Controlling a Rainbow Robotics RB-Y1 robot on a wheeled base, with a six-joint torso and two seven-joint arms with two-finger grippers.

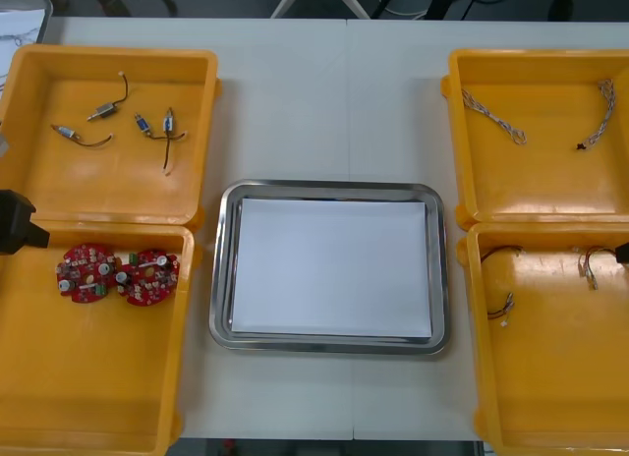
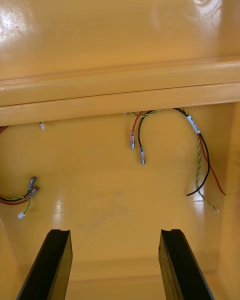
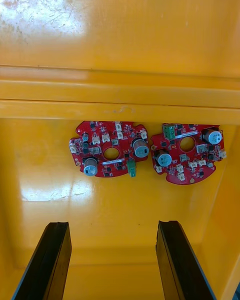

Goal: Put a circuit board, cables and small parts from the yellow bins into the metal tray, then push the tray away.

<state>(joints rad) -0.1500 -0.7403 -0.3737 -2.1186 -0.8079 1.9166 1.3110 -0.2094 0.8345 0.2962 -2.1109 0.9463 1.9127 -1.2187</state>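
Left wrist view: left end effector [image 3: 114,225] open, empty, facing circuit board [image 3: 110,150], likely stiff, fragile; pinch rim. Right end effector [image 2: 115,231] open too.

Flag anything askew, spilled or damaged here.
Nothing stands out: the metal tray sits square, circuit boards lie flat beyond the open left gripper, cables lie in their bin beyond the open right gripper.

- the tray [image 1: 329,189] lies at the middle of the table [image 1: 324,83].
- at 10 o'clock from it, the far left bin [image 1: 59,191] holds small parts [image 1: 169,127].
- at 8 o'clock, the near left bin [image 1: 88,377] holds two boards [image 1: 86,272] side by side near its far wall.
- at 2 o'clock, the far right bin [image 1: 531,181] holds two cables [image 1: 494,118], well apart.
- at 4 o'clock, the near right bin [image 1: 560,377] holds more cables [image 1: 501,304] near its far wall.
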